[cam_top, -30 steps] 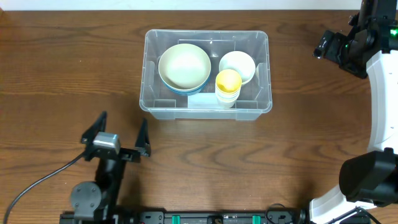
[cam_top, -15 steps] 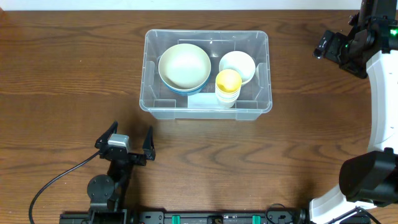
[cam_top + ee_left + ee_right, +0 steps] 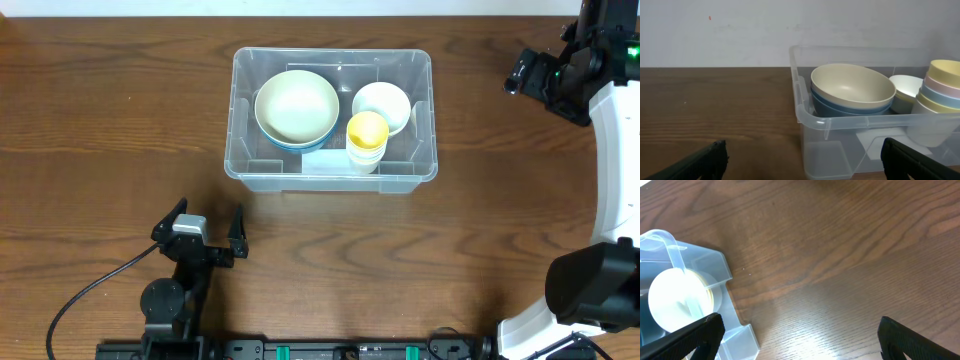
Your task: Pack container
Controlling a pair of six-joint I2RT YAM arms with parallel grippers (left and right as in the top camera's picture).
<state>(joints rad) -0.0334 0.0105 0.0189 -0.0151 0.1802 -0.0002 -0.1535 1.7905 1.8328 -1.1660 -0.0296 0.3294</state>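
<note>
The container (image 3: 330,183) sits on the wooden surface (image 3: 120,120) near the far edge, a little right of centre, with its long sides running left to right. It is clear plastic with rounded corners and a thick rim, and a white label (image 3: 322,162) shows through on its base.

Its left half holds a large cream bowl (image 3: 296,105) nested in blue bowls (image 3: 850,106), whose rims show just under it in the left wrist view. The right half holds a small white bowl (image 3: 381,105) toward the far wall. Just in front of it stands an upright stack of cups (image 3: 367,135) with a yellow one on top and pink, blue and pale ones beneath. The stack stands close to the container's near wall and rises above the rim.

The left hand (image 3: 210,212) is over the surface in front of the container's left end, well apart from it. Its fingers are spread wide and hold nothing.

The right hand (image 3: 518,73) is off to the right of the container, raised and clear of it. Its fingers are likewise spread wide and empty, and its camera looks down on the container's right corner and the white bowl.
</note>
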